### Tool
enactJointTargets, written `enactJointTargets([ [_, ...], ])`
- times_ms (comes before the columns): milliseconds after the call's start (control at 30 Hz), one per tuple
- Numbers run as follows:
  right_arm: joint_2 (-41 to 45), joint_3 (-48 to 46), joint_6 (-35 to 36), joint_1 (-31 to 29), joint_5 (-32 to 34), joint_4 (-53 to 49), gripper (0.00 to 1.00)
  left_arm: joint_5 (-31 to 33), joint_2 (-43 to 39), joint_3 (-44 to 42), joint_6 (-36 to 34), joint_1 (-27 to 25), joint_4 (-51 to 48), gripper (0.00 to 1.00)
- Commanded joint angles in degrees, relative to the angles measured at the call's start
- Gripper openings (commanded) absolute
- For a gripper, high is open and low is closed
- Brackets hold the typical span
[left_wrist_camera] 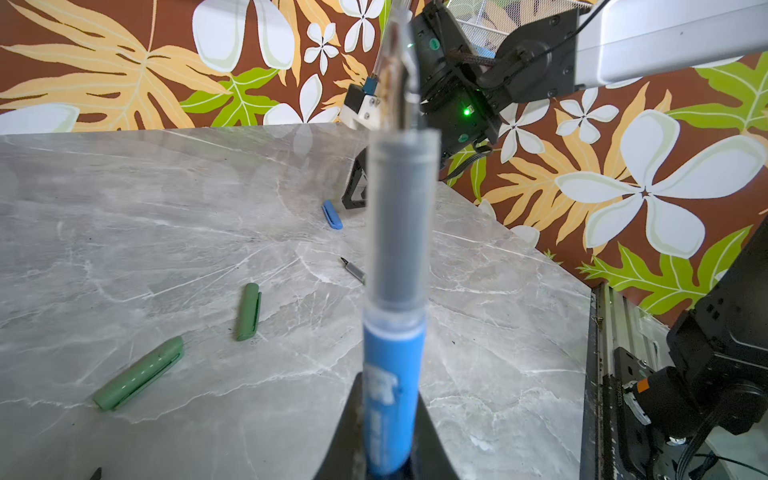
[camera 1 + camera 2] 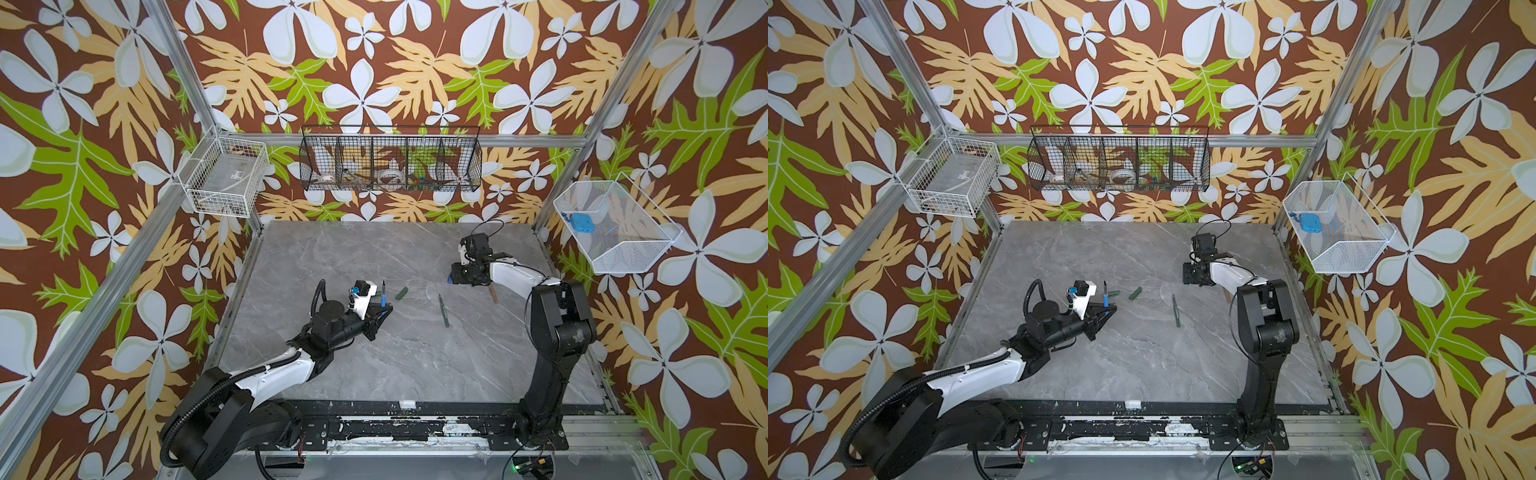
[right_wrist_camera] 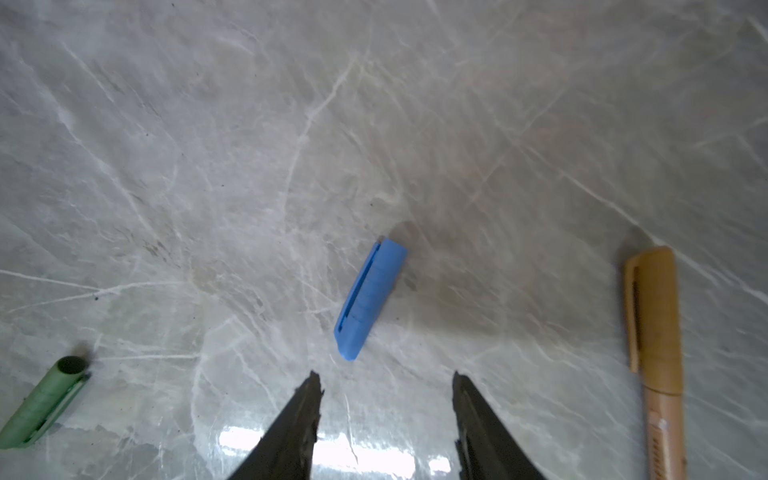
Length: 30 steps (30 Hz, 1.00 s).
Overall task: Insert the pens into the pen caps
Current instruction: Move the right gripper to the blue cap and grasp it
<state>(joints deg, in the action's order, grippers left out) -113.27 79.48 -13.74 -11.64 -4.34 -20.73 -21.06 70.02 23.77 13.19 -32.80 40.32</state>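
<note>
1. In the foreground, the left tool [image 2: 382,309] was shown clamped on the lower barrel of the blue pen [image 1: 394,374]. The pen was held roughly upright, clear of the tabletop [image 2: 415,365], with its grey neck and dark tip uppermost.
2. To the right of that tool, a green pen [image 2: 444,312] was laid flat on the tabletop and touched by nothing, its dark tip directed toward the far wall. In the left wrist view only its tip end was visible, the rest being hidden behind the blue pen.
3. Just beyond the left tool, two caps were laid flat, near each other but apart. The first green cap [image 2: 1115,293] was just beside the held pen, and the second green cap [image 2: 1135,294] was further right. Neither was touched.
4. Further right, the orange-brown pen [image 3: 665,428] was laid on the tabletop with the orange-brown cap [image 3: 650,299] already seated on it. In both top views it was largely hidden under the right arm [image 2: 511,274].
5. Beyond it, the right tool [image 3: 386,382] was pointed down at the tabletop, with its jaws apart and nothing between them. The blue cap [image 3: 371,297] was laid flat just ahead of the fingertips, untouched.
6. On the far wall a black wire basket [image 2: 390,158] was hung, flanked by a left white basket [image 2: 226,178] and a right white basket [image 2: 615,226]. Their contents were too small to identify.
</note>
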Motion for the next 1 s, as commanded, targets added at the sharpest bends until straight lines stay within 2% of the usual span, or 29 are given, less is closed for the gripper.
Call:
enactJointTargets([
  [0,-2.0,1.5,0.5,0.1,-1.7,-0.2,0.52,0.1,0.0,0.1,-0.5,-0.1,0.4,0.00],
  [500,-9.8,7.7,0.5,0.0,-1.9,-2.3,0.51,0.5,0.0,0.5,-1.1,-0.1,-0.5,0.00],
  [767,-11.2,8.5,0.0,-1.2,-3.6,-1.5,0.40,0.4,-0.2,0.5,-1.1,-0.1,-0.5,0.00],
  [967,-12.7,10.5,-0.5,-3.5,-4.7,-3.0,0.26,0.2,-0.4,0.5,-1.1,-0.1,-0.6,0.00],
])
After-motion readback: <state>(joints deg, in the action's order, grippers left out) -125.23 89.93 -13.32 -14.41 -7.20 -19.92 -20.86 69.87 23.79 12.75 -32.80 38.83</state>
